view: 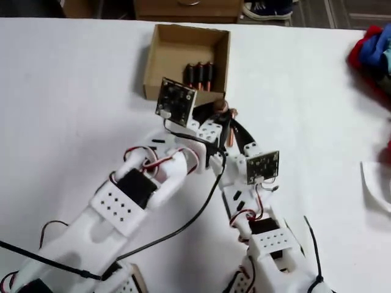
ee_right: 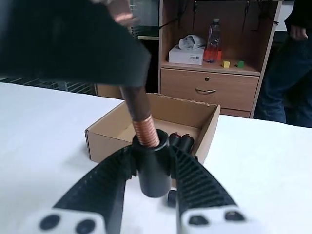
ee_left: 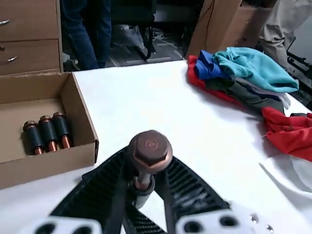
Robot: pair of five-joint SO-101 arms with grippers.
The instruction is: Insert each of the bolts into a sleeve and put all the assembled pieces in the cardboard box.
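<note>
My left gripper (ee_left: 146,171) is shut on a copper bolt (ee_left: 150,148), holding it just under its hex head. The bolt (ee_right: 139,109) hangs threaded end down, and its tip sits in the mouth of a black sleeve (ee_right: 155,179). My right gripper (ee_right: 154,170) is shut on that sleeve and holds it upright. In the high view both grippers meet just in front of the cardboard box (view: 160,58), with the bolt (view: 231,133) between them. Three assembled pieces (view: 199,74) lie side by side in the box (ee_left: 78,105).
A pile of coloured clothes (view: 369,46) lies at the table's far right (ee_left: 243,73). A white curved object (view: 374,186) sits at the right edge. Wooden drawers (ee_right: 209,87) stand beyond the table. Open white tabletop lies left of the box.
</note>
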